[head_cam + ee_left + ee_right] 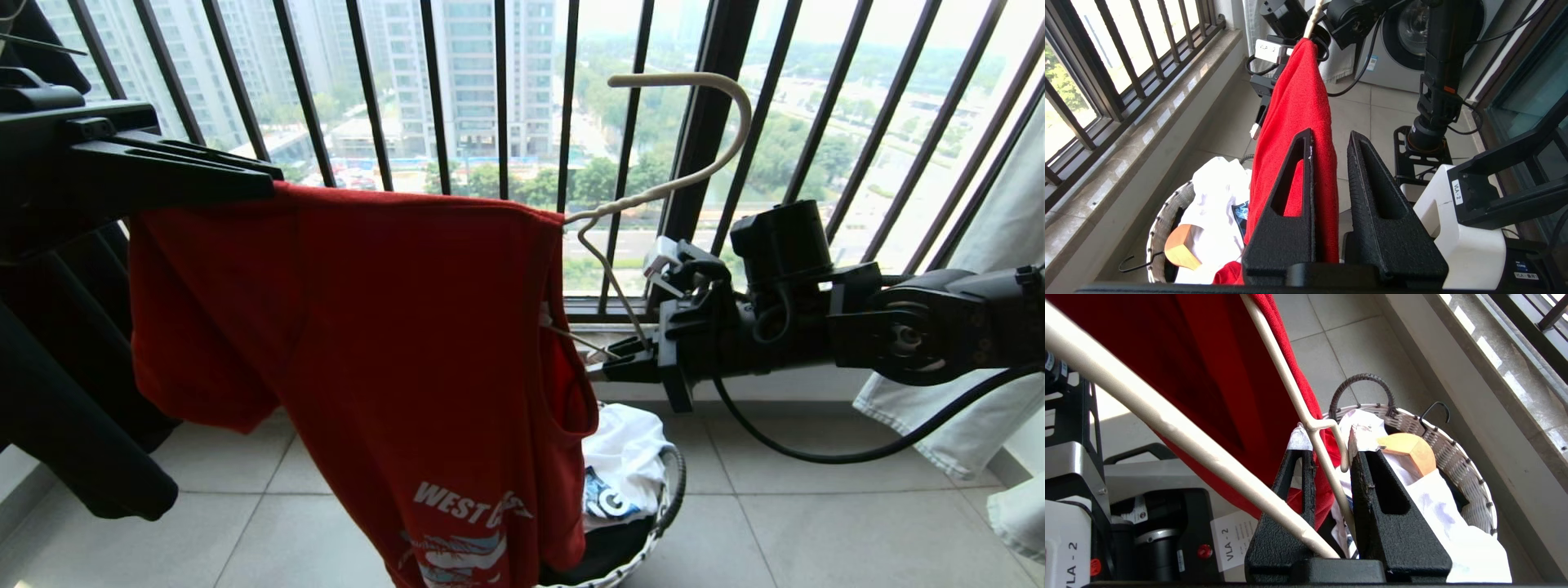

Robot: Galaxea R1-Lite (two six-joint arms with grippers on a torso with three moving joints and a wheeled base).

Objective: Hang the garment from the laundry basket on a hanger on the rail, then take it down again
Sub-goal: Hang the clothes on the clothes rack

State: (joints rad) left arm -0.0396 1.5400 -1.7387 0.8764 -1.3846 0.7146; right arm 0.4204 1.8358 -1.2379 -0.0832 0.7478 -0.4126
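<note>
Fingers point(1306, 204) of the left gripper point(204, 171) are drawn close with a fold of the garment point(367, 343) caught between them, a narrow gap showing beside the cloth in the left wrist view. That gripper sits high at the left of the scene and holds up the left shoulder of the red T-shirt. On the right, the fingers point(1367, 490) of the right gripper point(620, 367) are nearly closed around a slim rod arm of the hanger point(694, 131), just below a small notch hook. The off-white hanger is tilted, its curved hook up and to the right in front of the dark window bars point(433, 90), touching no rail. One of its arms runs inside the shirt's left shoulder, and the shirt hangs spread between the two grippers, its white "WEST" print low near the floor. Below the shirt, on the grey floor tiles point(775, 523), stands the laundry basket point(1453, 457). In it lie a white printed garment point(624, 457), some dark cloth and a tan wooden hanger point(1408, 451) with a black hook. Dark clothing point(57, 384) hangs at the far left; pale fabric point(996, 245) hangs at the right.
</note>
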